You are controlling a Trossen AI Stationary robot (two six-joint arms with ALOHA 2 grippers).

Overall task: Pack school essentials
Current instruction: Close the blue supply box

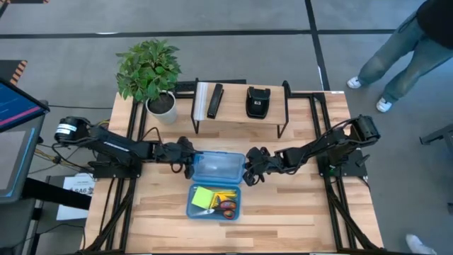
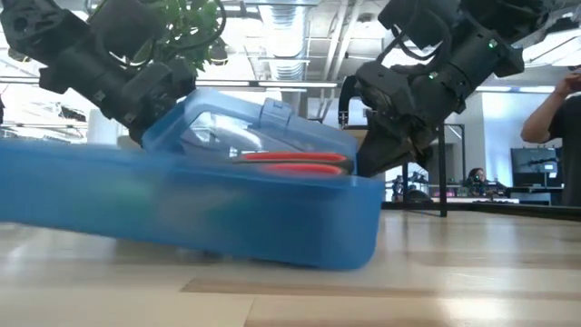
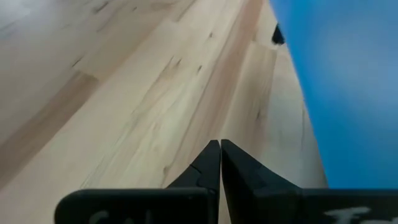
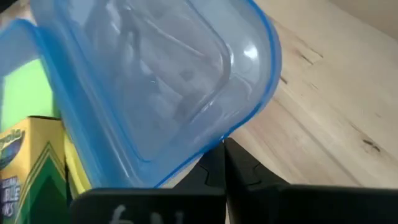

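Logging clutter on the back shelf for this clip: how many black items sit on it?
2. A long black bar lies on the rack's left part beside a white pad; a black pouch sits to its right. Nothing else shows there from above.

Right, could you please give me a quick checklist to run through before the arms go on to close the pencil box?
1. Items inside the blue pencil box: the red-handled scissors, crayon box and lime-green sticky-note pad lie in it. Ok.
2. Lid down: raised and tilted, not shut. Not ok.
3. Left claw at the lid's left edge, shut. Ok.
4. Right claw at the lid's right edge, shut. Ok.
5. Box flat on the table: the low view shows one end lifted. Not ok.
6. Whether either claw touches the lid: the right one does.
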